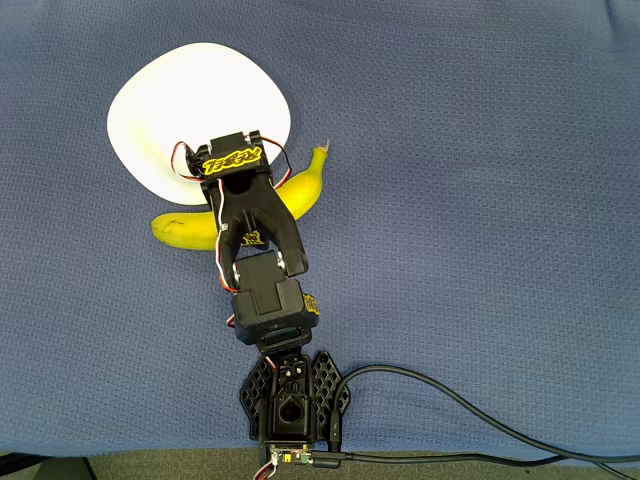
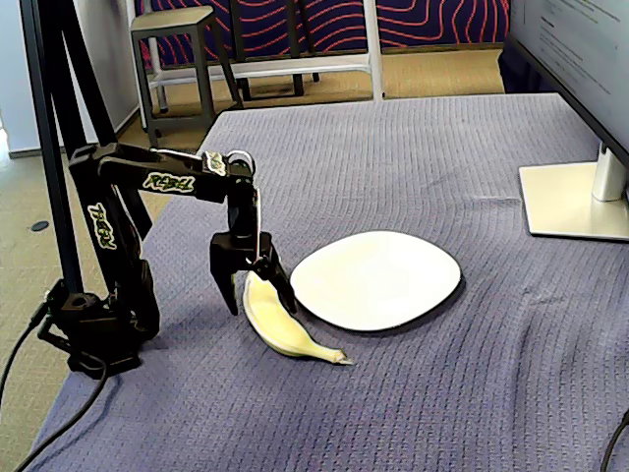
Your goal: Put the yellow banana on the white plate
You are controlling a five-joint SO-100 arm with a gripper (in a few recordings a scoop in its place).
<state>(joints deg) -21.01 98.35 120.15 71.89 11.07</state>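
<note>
Straddling the yellow banana (image 2: pixel 280 326), claw (image 2: pixel 257 293) stands beside white plate (image 2: pixel 377 278) rim.

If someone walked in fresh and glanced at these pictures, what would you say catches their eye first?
Most likely the curved yellow banana, bright against the blue-grey woven tablecloth, lying just beside the plain white rounded-square plate rather than on it. Next comes the black robot arm with yellow lettering, its gripper lowered over the banana's middle with the jaws straddling the fruit. In the fixed view a monitor's pale stand sits at the table's right edge.
</note>
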